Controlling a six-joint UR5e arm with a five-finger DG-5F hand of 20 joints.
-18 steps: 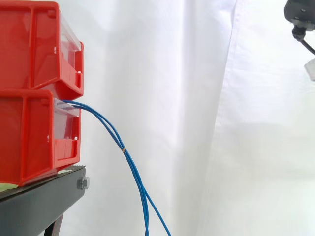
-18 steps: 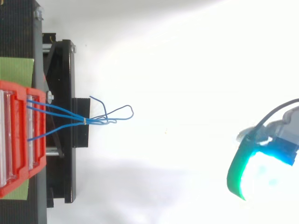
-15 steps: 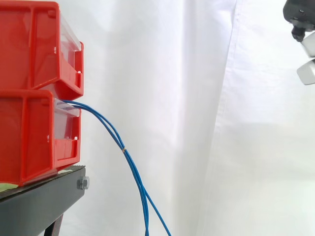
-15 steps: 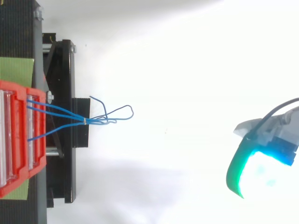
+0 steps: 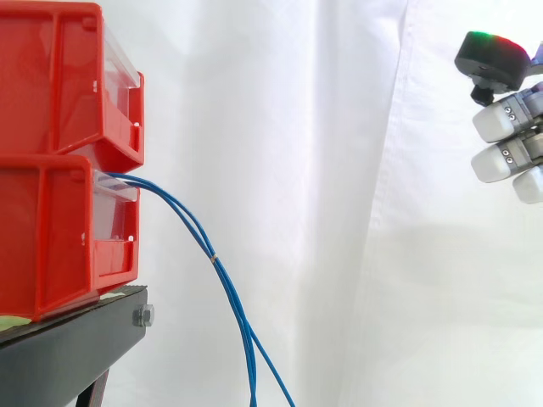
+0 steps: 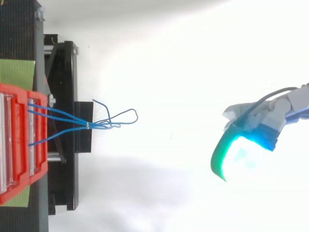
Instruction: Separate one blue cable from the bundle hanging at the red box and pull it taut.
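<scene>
Landmark: the lower red box [image 5: 59, 246], sitting under a second red bin [image 5: 59, 85] on the black stand [image 5: 68, 348].
At the box: the blue cables [image 5: 191, 219] come out over its front lip. They hang slack, curving down and away past the stand's edge.
A little out from the box: a small pale tie [image 6: 87, 125] binds the strands together, so they read as one bundle.
Just beyond the tie: seen from above, the strands splay into loose loops [image 6: 128, 116] and a free end. None is drawn straight.
Well apart from the box: the hand [image 5: 499, 161] hangs out past the cables, about level with the upper bin. Its fingers reach loosely toward the box with nothing between them, and it touches no cable.
Done so far: nothing yet, by my reckoning. No strand has been singled out and none is taut.
Left to do: close the gap to the bundle, pinch one strand beyond the tie, then draw it away from the box until it runs straight.
Farthest back: the white curtain [image 5: 339, 170] behind everything.
</scene>
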